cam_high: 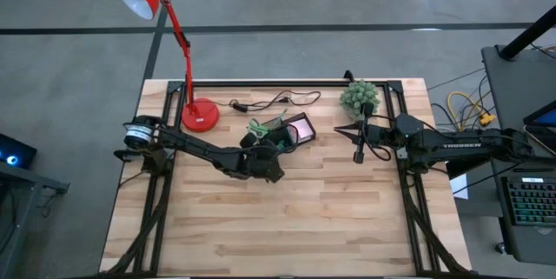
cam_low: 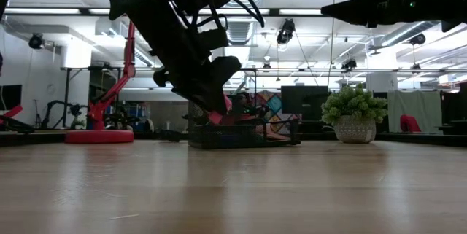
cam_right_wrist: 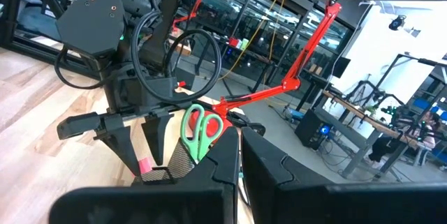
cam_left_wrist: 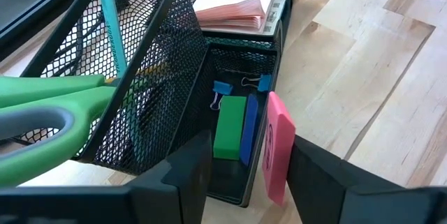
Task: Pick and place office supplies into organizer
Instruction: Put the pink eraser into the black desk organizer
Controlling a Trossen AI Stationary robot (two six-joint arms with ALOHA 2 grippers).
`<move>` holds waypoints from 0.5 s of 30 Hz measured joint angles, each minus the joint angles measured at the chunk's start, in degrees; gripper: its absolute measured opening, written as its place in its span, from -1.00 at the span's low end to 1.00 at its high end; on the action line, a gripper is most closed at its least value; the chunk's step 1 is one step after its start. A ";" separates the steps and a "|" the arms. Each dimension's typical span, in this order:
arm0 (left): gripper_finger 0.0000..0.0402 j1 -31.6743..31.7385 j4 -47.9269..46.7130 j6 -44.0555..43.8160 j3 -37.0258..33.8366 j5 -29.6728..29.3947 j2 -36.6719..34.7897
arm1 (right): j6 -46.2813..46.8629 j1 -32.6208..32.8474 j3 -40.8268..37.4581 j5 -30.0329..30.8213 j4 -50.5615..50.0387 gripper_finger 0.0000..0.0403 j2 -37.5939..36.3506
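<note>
The left gripper (cam_high: 280,147) reaches from the desk's left edge toward the middle and hangs directly over the organizer (cam_high: 282,131), a black mesh tray that sits a little toward the far edge of the desk, between the red lamp base (cam_high: 200,116) and the potted plant (cam_high: 359,97). In the left wrist view its two dark fingers (cam_left_wrist: 185,175) stand apart with a flat pink eraser (cam_left_wrist: 279,146) upright between them, lying against the finger on one side while a gap shows on the other; the eraser's lower end is at the rim of the organizer's open front compartment. Inside that compartment lie a green block (cam_left_wrist: 230,128) and a blue block (cam_left_wrist: 249,128) side by side, with two small blue binder clips (cam_left_wrist: 222,88) behind them. The pink sticky-note pad (cam_left_wrist: 234,11) rests in the far compartment, and the green-handled scissors (cam_left_wrist: 49,116) and a teal pen (cam_left_wrist: 110,21) stand in the tall mesh cup. The right gripper (cam_high: 358,144) hovers above the desk near its right edge, just in front of the plant, its fingers pressed together and empty. A black cable (cam_high: 274,101) lies along the far edge.
</note>
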 joint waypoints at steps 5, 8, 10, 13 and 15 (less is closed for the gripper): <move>-0.22 0.00 -0.04 -0.09 0.35 -0.04 0.00 | 0.01 0.00 0.00 0.00 0.00 -0.96 0.02; -0.22 -0.11 0.05 -0.04 1.38 -0.04 0.02 | 0.01 0.00 0.00 -0.01 0.00 -0.96 0.00; -0.22 -0.11 0.04 0.00 1.92 0.00 0.02 | -0.02 0.01 0.00 -0.01 0.00 -0.96 0.00; -0.22 -0.11 0.09 0.00 2.47 -0.02 0.02 | -0.02 0.00 0.00 -0.02 0.00 -0.96 0.00; -0.22 -0.11 0.07 0.02 2.43 -0.02 0.02 | 0.01 0.00 0.00 -0.02 0.00 -0.96 0.00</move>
